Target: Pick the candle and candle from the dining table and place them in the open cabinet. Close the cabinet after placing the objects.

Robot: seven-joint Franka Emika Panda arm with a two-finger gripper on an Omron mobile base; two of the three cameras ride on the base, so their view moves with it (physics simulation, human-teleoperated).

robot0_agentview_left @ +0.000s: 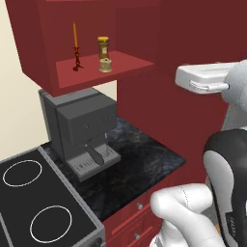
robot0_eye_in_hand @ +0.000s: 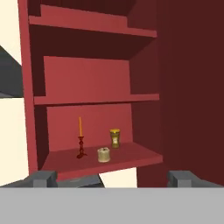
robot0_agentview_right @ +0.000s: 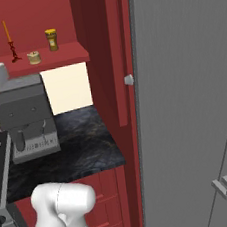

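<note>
Red bottom shelf (robot0_eye_in_hand: pixel 131 158) of the open cabinet (robot0_eye_in_hand: pixel 87 83). Bearing orange taper candle (robot0_eye_in_hand: pixel 80 142), squat jar candle (robot0_eye_in_hand: pixel 103 155), yellow-lidded brown jar, all apart.

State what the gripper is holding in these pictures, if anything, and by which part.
Nothing is held. The gripper is open and empty, facing the cabinet; the taper candle and jar candle stand on its bottom shelf.

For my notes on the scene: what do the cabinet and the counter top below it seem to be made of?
The dark red wall cabinet looks like painted or stained wood: flat matte boards and shelves, no visible grain. The black counter top looks like polished marbled stone, with pale veins over black.
</note>
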